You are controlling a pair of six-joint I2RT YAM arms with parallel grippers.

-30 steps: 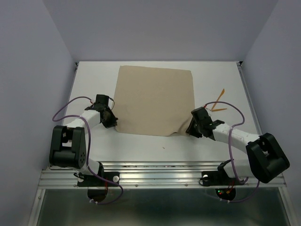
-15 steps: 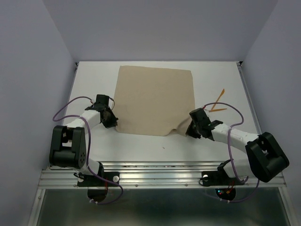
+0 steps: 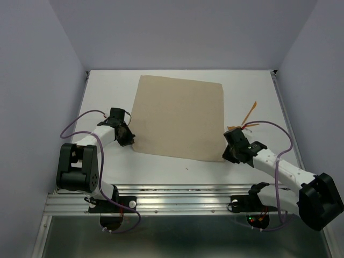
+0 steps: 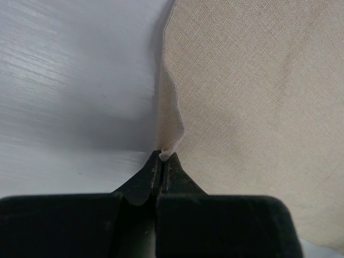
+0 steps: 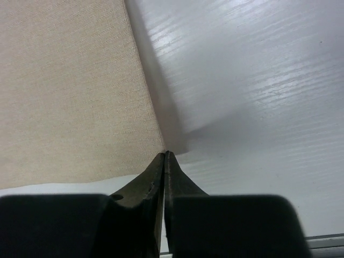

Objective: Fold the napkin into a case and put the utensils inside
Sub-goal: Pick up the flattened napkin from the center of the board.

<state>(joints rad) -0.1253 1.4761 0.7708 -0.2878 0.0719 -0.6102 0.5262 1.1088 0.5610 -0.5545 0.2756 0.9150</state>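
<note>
Your napkin (image 3: pixel 180 118), a plain tan square, lay flat in the middle of the table (image 3: pixel 107 91). Your left gripper (image 3: pixel 130 142) pinched its near left corner, and your right gripper (image 3: pixel 227 157) pinched its near right corner. Only the wrist views showed cloth between the closed tips. Only the top view showed the orange utensils (image 3: pixel 248 117), by the table's right edge. A second earlier that right corner was bunched up, and now it lay straight.
</note>
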